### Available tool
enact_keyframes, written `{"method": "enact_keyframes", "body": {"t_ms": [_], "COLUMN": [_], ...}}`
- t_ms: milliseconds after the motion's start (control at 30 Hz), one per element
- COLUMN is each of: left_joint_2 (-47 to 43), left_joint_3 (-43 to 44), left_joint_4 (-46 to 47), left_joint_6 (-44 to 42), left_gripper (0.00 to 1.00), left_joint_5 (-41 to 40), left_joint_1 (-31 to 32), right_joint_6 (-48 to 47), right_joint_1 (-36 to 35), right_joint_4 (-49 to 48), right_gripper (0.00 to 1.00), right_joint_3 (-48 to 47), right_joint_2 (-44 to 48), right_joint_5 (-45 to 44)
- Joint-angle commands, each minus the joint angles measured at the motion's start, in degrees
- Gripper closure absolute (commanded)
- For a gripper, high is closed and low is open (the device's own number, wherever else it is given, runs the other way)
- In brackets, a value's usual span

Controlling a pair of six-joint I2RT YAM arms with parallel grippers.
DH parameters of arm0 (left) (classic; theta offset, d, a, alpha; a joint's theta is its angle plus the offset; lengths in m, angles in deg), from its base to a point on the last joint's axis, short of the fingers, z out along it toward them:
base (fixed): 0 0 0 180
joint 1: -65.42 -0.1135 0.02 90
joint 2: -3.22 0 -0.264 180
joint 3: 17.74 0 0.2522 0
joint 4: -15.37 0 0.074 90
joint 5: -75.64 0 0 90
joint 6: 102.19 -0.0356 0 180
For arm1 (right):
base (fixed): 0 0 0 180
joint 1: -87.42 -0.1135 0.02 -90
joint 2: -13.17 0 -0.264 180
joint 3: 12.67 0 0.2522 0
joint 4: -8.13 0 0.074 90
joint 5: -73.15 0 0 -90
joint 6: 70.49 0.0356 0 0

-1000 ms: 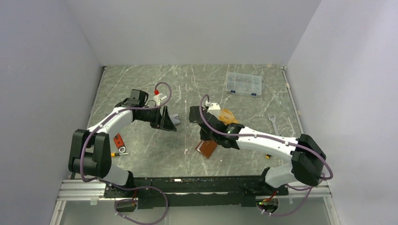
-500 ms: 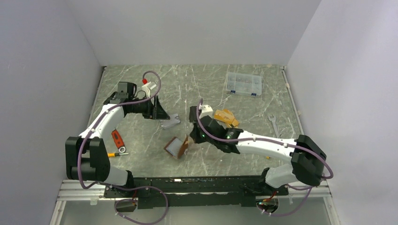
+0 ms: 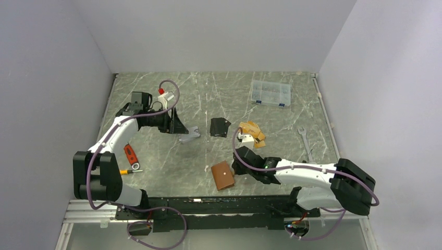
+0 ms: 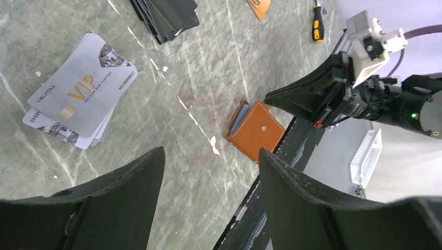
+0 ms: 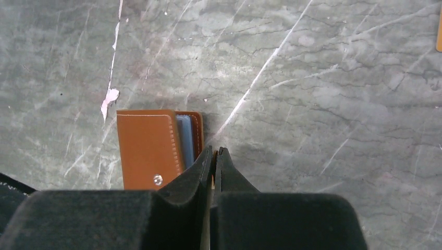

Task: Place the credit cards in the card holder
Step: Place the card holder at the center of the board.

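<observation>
Tan card holder (blue edge inside)

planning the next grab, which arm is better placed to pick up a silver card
Left. The left gripper is open with the silver-grey cards just ahead of it. The right gripper is shut, down beside the card holder, away from that pile.

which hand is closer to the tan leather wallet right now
Right. The shut right hand sits at the edge of the tan-brown leather folding wallet; the open left hand is well away across the table, by the pile of silver-grey plastic cards.
</observation>
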Motion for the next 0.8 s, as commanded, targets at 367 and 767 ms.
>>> {"method": "enact_keyframes", "body": {"t_ms": [367, 767], "left_joint_2": [6.4, 14.1], "left_joint_3": [1.7, 3.3], "left_joint_4": [2.7, 6.5], "left_joint_6": [-5.4, -6.9], "left_gripper": [0.33, 0.4], "left_joint_5": [-11.2, -14.6], "left_joint_1": [-0.5, -1.8], "right_joint_6": [-2.9, -13.5], "right_joint_1": [3.0, 19.5], "right_joint_4": [5.4, -9.0], "right_gripper": [0.34, 0.3], "right_joint_3": [-10.6, -41.3], "right_joint_2": [4.3, -28.6], "right_joint_5": [-7.3, 24.5]}}
